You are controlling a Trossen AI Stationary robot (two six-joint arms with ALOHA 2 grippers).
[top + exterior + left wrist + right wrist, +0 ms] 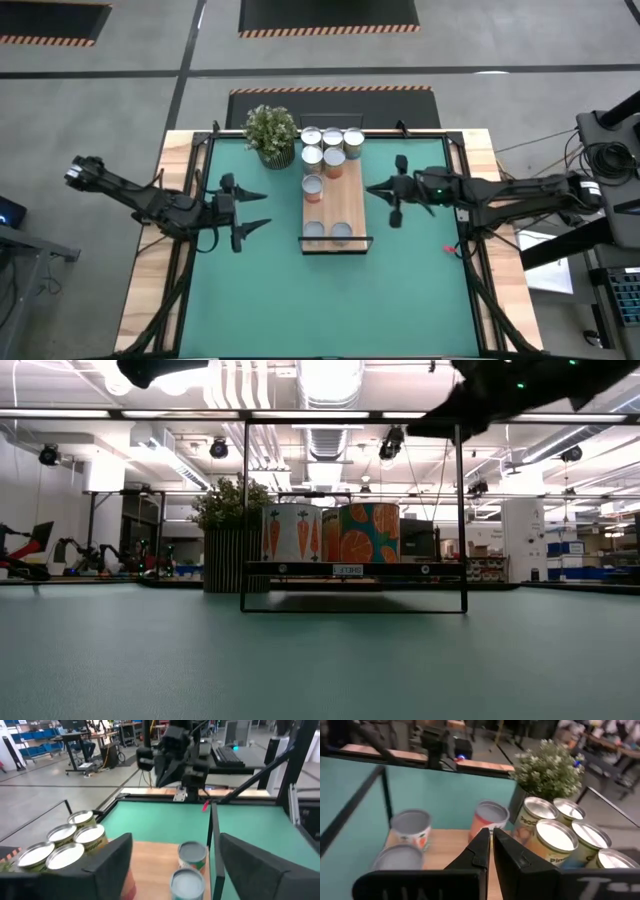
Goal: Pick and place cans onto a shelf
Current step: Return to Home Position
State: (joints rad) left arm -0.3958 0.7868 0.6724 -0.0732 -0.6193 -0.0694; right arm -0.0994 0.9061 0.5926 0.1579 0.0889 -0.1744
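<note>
The shelf (345, 205), a light wooden board with a black wire frame, lies mid-table on the green mat. Two cans (314, 232) (341, 233) stand on its near end, one (313, 188) at its middle, and several (332, 145) are clustered at its far end. My left gripper (266, 209) hovers open to the left of the shelf, pointing level at it with nothing between its fingers (112, 865). My right gripper (372, 190) hovers shut to the right of the shelf, its fingers (490, 847) pointing level at the cans and touching nothing.
A potted green plant (271, 133) stands at the far left of the can cluster, close to it. The table's wooden border and black frame posts (455, 150) ring the mat. Bare mat (330, 300) stretches near the front edge.
</note>
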